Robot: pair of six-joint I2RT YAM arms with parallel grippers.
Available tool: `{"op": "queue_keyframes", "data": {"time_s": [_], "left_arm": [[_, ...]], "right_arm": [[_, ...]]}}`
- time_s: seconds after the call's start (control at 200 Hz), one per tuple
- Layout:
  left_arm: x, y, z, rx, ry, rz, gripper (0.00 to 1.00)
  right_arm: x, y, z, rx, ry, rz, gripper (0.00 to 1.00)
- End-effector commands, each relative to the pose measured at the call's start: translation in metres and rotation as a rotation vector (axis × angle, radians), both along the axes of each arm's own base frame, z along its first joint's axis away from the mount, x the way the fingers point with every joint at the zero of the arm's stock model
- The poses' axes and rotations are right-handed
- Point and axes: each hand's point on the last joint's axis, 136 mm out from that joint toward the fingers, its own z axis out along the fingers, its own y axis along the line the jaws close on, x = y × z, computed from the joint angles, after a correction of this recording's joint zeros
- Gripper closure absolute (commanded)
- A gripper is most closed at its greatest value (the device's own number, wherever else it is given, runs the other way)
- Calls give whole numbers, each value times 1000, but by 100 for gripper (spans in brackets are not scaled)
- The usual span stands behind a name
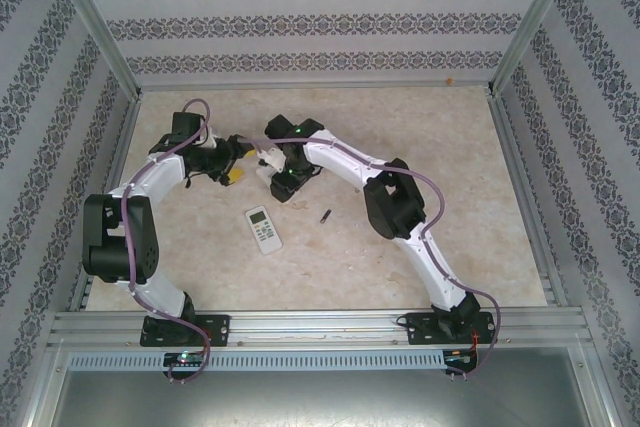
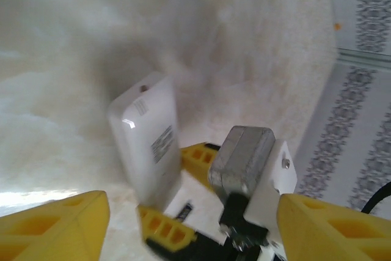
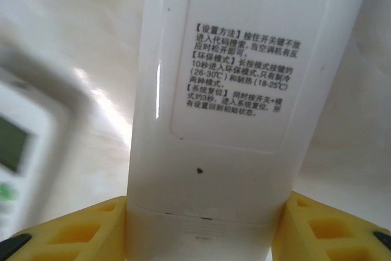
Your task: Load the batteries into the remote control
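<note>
Clamping the remote (image 3: pixel 214 120) by one end in the right gripper (image 3: pixel 204 227), label side out, left gripper (image 2: pixel 195 227) spread empty. Hold steady, free the cover, then fetch the battery (image 1: pixel 325 216) lying on the table (image 1: pixel 340 272).

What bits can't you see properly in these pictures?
- Top view: the slim dark cylindrical battery is too small to show its ends.
- Right wrist view: the white plastic remote with a printed label is cut off by the top edge. A second white remote with a screen is blurred and cut by the left edge.
- Left wrist view: the labelled remote's print is blurred.
</note>
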Motion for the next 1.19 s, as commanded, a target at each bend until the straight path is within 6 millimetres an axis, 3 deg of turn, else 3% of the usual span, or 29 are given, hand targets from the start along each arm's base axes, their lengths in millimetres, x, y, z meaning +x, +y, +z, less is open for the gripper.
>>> {"op": "queue_keyframes", "data": {"time_s": [0.0,0.115,0.345,0.59,0.914,0.979,1.189], "left_arm": [[8,-9,16,-108,-42,-10,30],[2,-4,6,-63,-4,-2,38],[-9,22,1,88,17,29,38],[-2,2,9,-23,-23,-57,43],[-3,4,-2,0,17,-65,80],[-1,7,0,26,16,-62,84],[-7,20,6,158,56,-109,88]], "right_arm": [[-14,36,65,272,118,-61,52],[-19,48,77,345,194,-79,53],[-3,37,83,346,208,-162,55],[-11,54,100,420,226,-119,54],[-9,69,105,468,282,-149,53],[-10,70,108,476,298,-155,48],[8,66,139,520,284,-221,17]]}}
